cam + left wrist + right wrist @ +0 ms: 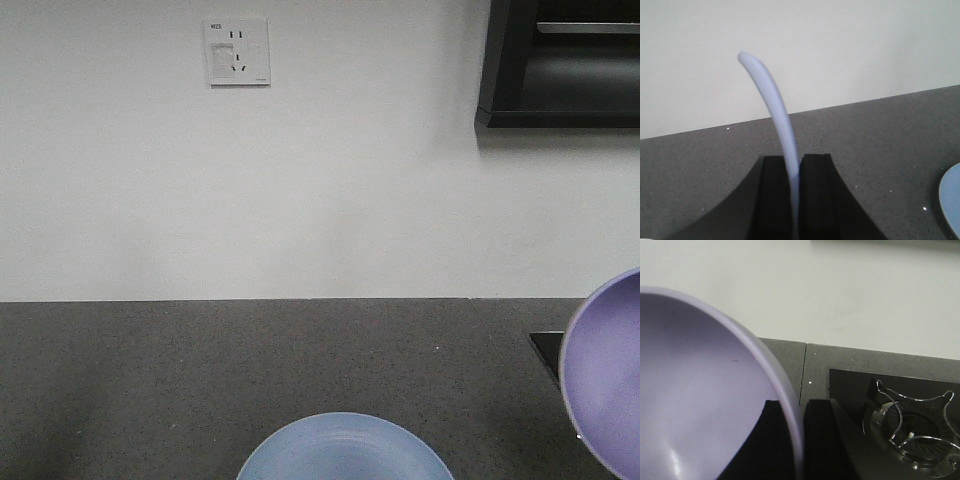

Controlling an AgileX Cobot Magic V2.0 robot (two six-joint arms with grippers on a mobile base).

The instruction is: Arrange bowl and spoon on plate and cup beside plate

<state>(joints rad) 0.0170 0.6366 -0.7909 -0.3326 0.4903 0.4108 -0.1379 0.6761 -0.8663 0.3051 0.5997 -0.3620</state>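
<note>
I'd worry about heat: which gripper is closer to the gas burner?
Right. The right gripper, clamped on the bowl, has the gas burner just ahead to its right. The left gripper, holding the spoon, is by the plate, no burner in view.

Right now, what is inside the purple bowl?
The visible inside of the bowl is bare. The right gripper covers one part; the rest is out of frame.

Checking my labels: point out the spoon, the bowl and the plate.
spoon (pixel 774 102), left wrist view, curved handle.
bowl (pixel 700 390), right wrist view, inner wall.
plate (pixel 345 452), front view, bare inner surface.
</note>
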